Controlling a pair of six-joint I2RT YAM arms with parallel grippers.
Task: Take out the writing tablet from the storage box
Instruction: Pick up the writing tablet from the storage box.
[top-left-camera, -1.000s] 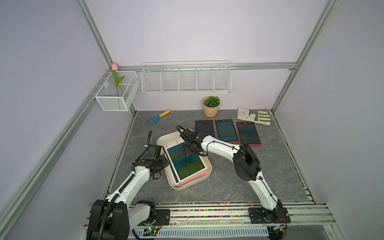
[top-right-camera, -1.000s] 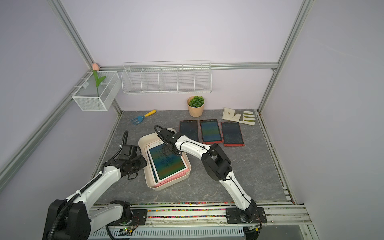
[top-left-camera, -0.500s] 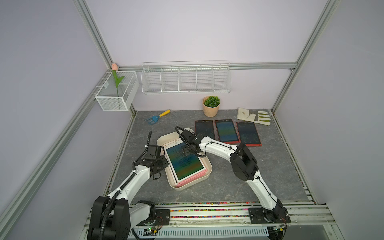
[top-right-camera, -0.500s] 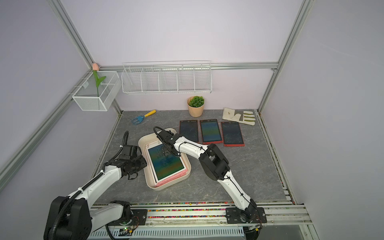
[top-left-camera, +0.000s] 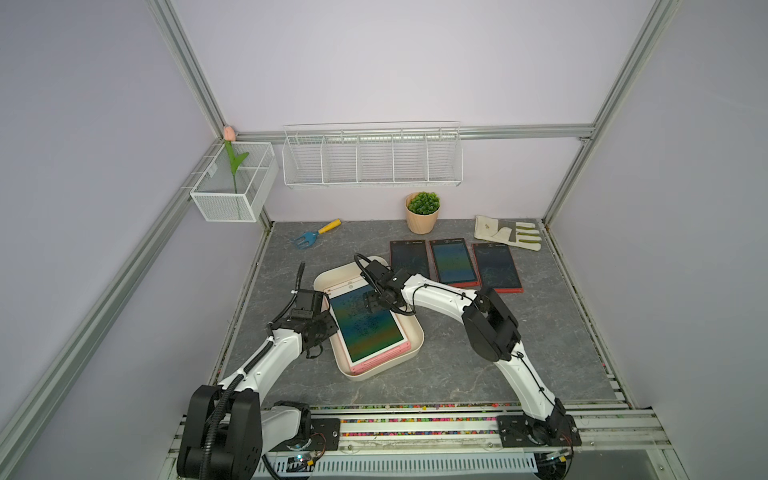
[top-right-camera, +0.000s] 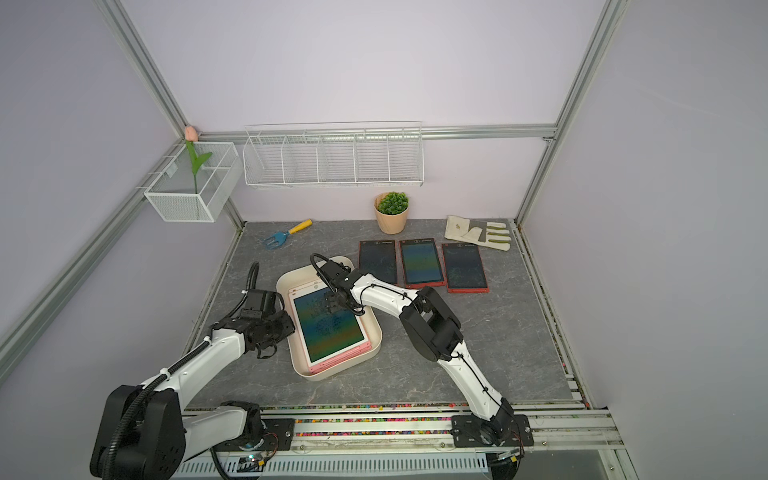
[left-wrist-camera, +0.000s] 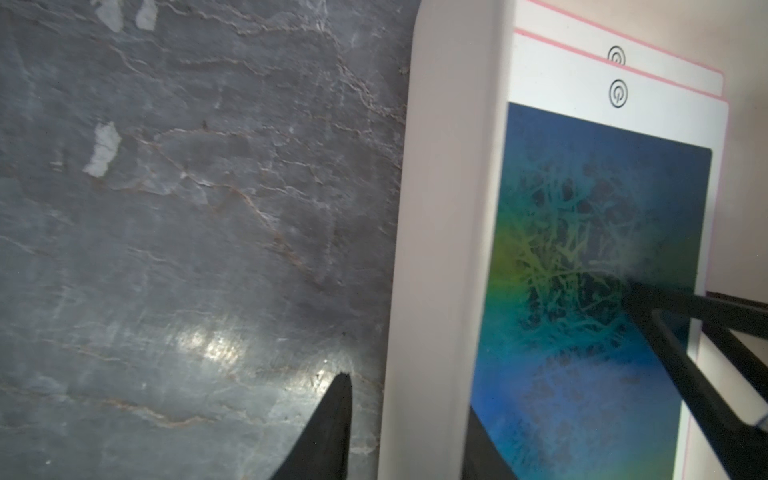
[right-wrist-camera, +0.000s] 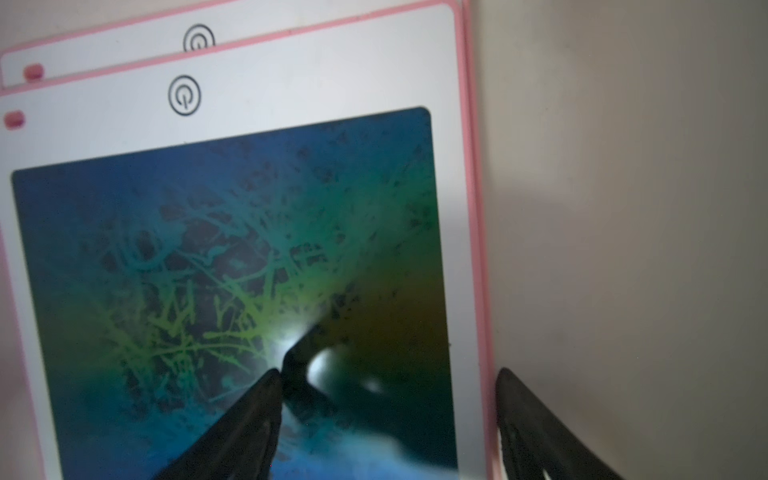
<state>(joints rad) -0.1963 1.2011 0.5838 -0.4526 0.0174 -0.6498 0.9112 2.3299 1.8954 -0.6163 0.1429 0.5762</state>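
There were two pink-framed writing tablets (top-left-camera: 370, 326) stacked in one storage box (top-left-camera: 415, 332), and three red-framed tablets (top-left-camera: 453, 262) lay in a row on the table. There was one potted plant (top-left-camera: 422, 212), one work glove (top-left-camera: 507, 232), one small blue rake (top-left-camera: 316, 234), one wire rack (top-left-camera: 372, 156), one mesh basket (top-left-camera: 232, 183) holding one tulip (top-left-camera: 229, 134), and two robot arms (top-left-camera: 440, 295).

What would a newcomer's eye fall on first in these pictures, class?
Probably the pink-edged writing tablet with a glowing blue-green screen, topmost of a stack in the shallow cream-white plastic storage box mid-table, with the right gripper over it. Next, three red-framed dark tablets lying side by side behind the box.
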